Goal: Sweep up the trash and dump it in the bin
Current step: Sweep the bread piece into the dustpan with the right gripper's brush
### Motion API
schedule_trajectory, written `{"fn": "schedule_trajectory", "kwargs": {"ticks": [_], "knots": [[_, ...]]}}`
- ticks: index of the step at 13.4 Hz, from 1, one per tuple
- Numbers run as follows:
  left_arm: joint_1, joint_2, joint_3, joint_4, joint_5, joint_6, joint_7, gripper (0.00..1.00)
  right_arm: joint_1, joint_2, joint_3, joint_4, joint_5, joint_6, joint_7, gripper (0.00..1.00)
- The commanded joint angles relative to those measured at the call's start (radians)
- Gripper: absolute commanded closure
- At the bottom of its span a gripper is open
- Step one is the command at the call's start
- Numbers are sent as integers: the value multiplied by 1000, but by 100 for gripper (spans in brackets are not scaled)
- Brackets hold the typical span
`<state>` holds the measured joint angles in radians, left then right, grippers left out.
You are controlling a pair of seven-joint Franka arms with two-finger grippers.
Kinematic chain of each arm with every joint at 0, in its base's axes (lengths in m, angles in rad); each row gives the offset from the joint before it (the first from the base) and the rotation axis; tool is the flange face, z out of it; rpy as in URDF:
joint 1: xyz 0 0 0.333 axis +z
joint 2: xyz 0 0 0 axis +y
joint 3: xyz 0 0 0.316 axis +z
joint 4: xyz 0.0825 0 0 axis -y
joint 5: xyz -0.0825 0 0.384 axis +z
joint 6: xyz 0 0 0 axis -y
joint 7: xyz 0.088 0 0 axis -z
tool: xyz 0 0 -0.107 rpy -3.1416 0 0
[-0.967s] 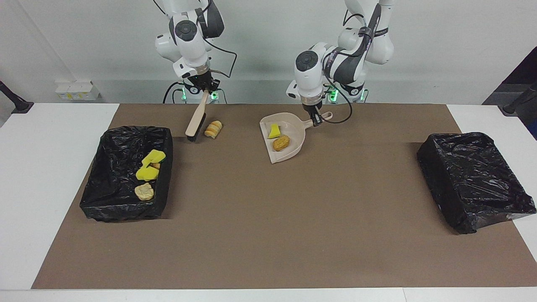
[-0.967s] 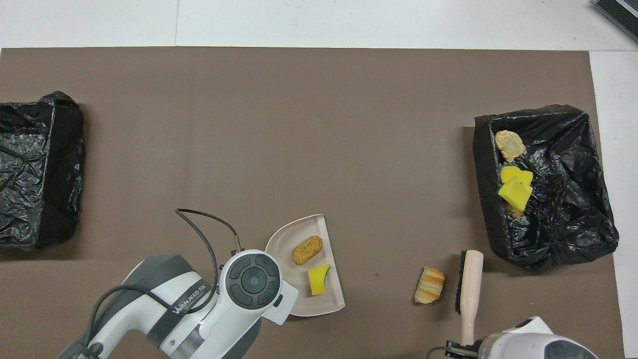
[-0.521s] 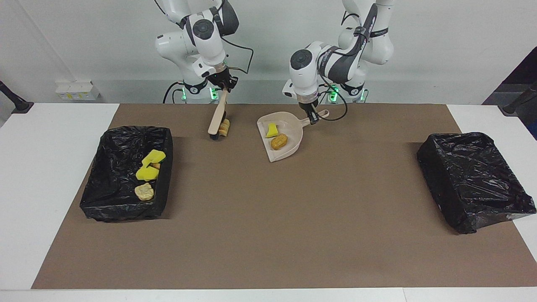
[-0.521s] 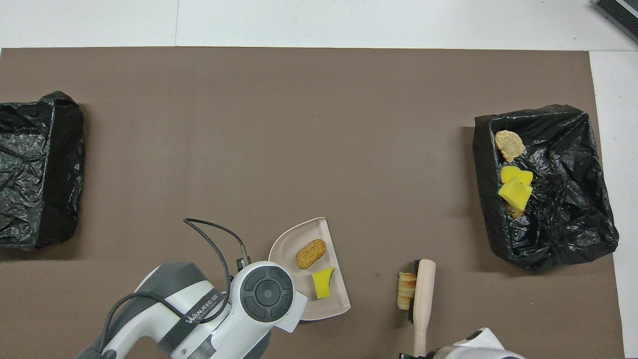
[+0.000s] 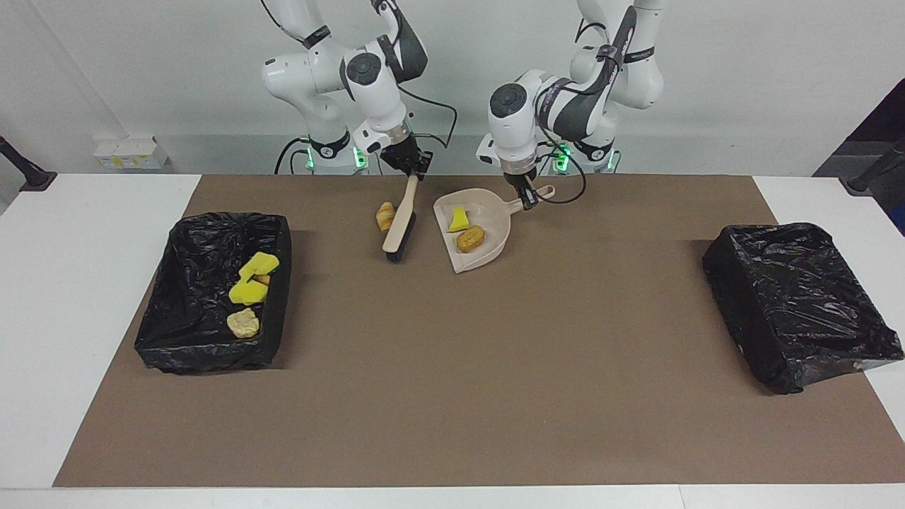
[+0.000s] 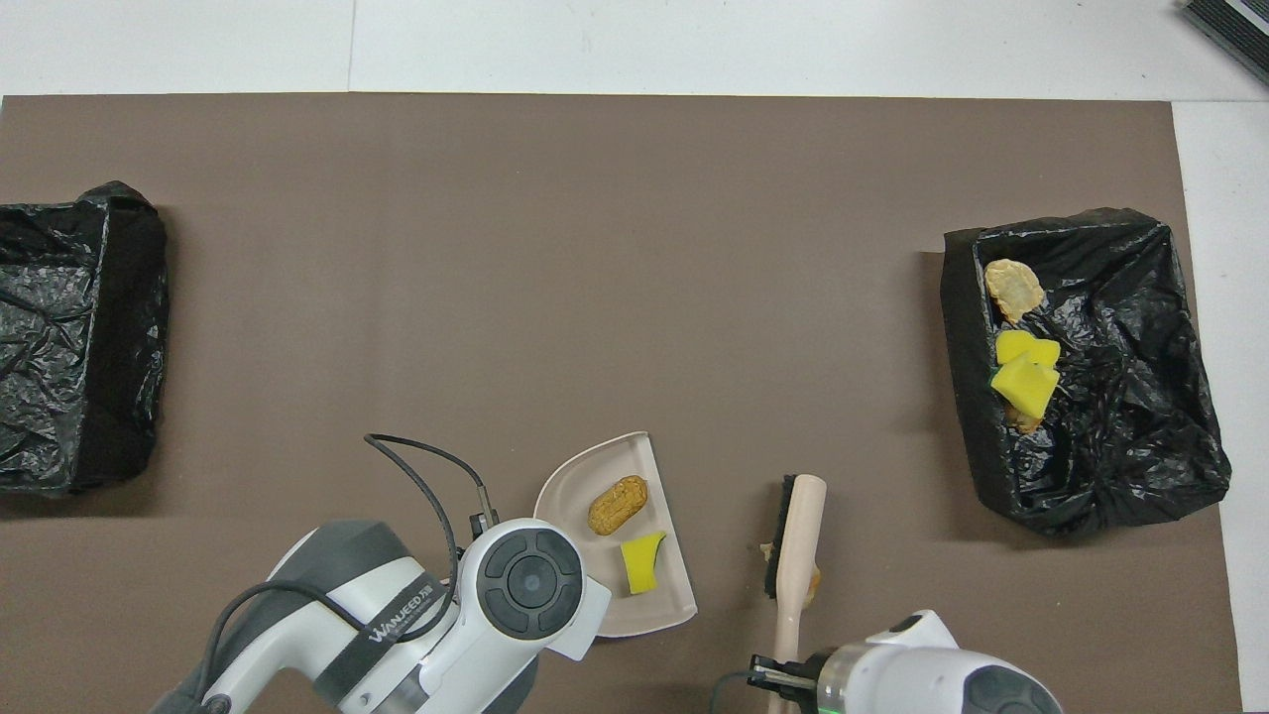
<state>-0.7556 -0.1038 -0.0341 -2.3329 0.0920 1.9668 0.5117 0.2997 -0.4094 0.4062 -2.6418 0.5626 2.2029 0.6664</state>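
Trash here is looking like easy stuff to push around: spongy yellow chunks and bready rolls, so I'm guessing light, soft and a bit bouncy, more likely to roll or skid off the bristles than to break, which is why nobody should be pinching it directly and the brush is doing the handling. Starting with the facing view: the right gripper (image 5: 411, 167) is pinching the top of the brush (image 5: 399, 226) handle, fingers pressed tight on it, and the bread roll (image 5: 385, 215) is sitting against the brush on the right arm's side, nearer the robots than the bristle end. The left gripper (image 5: 529, 200) is clamping the handle of the dustpan (image 5: 495, 244), which is resting on the brown mat (image 5: 495, 367) with a yellow sponge piece (image 5: 459, 220) and a tan roll (image 5: 471, 238) already in it. Four more scraps are lying in the bin (image 5: 279, 233) at the right arm's end; the other bin (image 5: 799, 304) is looking empty from here. Moving to the overhead view: the loose roll (image 6: 811, 583) is mostly hiding under the brush (image 6: 799, 535), so the facing view is giving the better read on it, while the overhead is showing the gap between brush and dustpan (image 6: 575, 476) and the pan's open edge facing the brush way more clearly.
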Motion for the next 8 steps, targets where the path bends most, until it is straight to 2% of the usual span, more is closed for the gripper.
{"fn": "schedule_trajectory", "kwargs": {"ticks": [1,4,7,8], "knots": [[-5,-4,7,-14,5,17,-9,100,-8,37,-3,109,7,-92,53,100],[-1,3,7,-10,5,24,-9,100,-39,-107,-20,63,-70,-251,65,100],[2,3,7,-10,5,38,-9,100,-44,-221,-29,-20,-176,-389,71,100],[2,4,7,-11,5,47,-7,100,-45,-235,-29,-21,-226,-425,96,100]]}}
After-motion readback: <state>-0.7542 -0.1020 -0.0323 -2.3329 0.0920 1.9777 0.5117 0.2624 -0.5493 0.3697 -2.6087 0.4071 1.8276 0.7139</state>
